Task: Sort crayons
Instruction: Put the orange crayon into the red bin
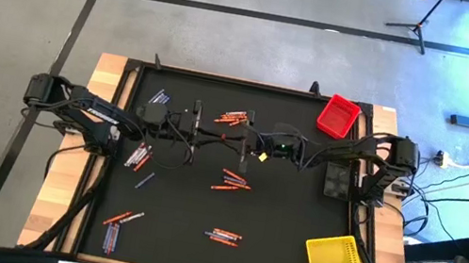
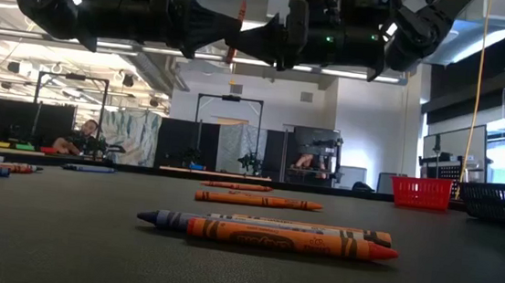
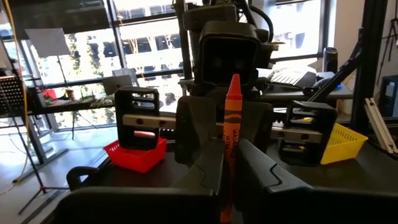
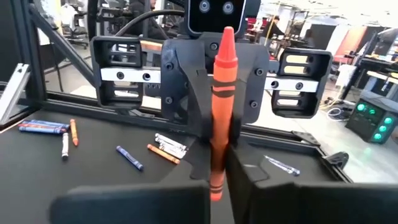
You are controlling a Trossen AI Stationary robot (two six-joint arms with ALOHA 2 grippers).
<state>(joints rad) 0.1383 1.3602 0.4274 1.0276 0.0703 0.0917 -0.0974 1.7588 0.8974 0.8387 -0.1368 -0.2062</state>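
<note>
One red-orange crayon (image 2: 238, 28) stands upright in the air above the middle of the table, tip up. My left gripper (image 3: 229, 158) comes level from the table's left and is shut on it. My right gripper (image 4: 219, 158) comes level from the right, faces the left one, and is shut on the same crayon (image 4: 222, 81). In the high view the two grippers meet nose to nose (image 1: 234, 136). Several other crayons lie flat on the black mat in small groups (image 1: 231, 181), (image 1: 224, 237), (image 1: 119, 219), (image 1: 235, 115). My left gripper pinches the crayon's lower part (image 3: 227, 146) between its two fingers, coming level from the table's left, fingers across the stick. The crayon stands upright, clear of the table, its tip (image 3: 234, 81) above the fingers. My right gripper pinches the same crayon's lower part (image 4: 217, 140) between its two fingers, level from the table's right, fingers across it. The upper part and tip (image 4: 227, 37) stick up above the fingers; the lower end (image 4: 214, 193) shows just below them.
A red bin (image 1: 339, 117) sits at the far right corner, a yellow bin (image 1: 334, 258) at the near right, and a dark bin (image 1: 339, 180) at the right edge between them. Loose crayons lie near the left arm (image 1: 140, 156) and in front of the low camera (image 2: 272, 235).
</note>
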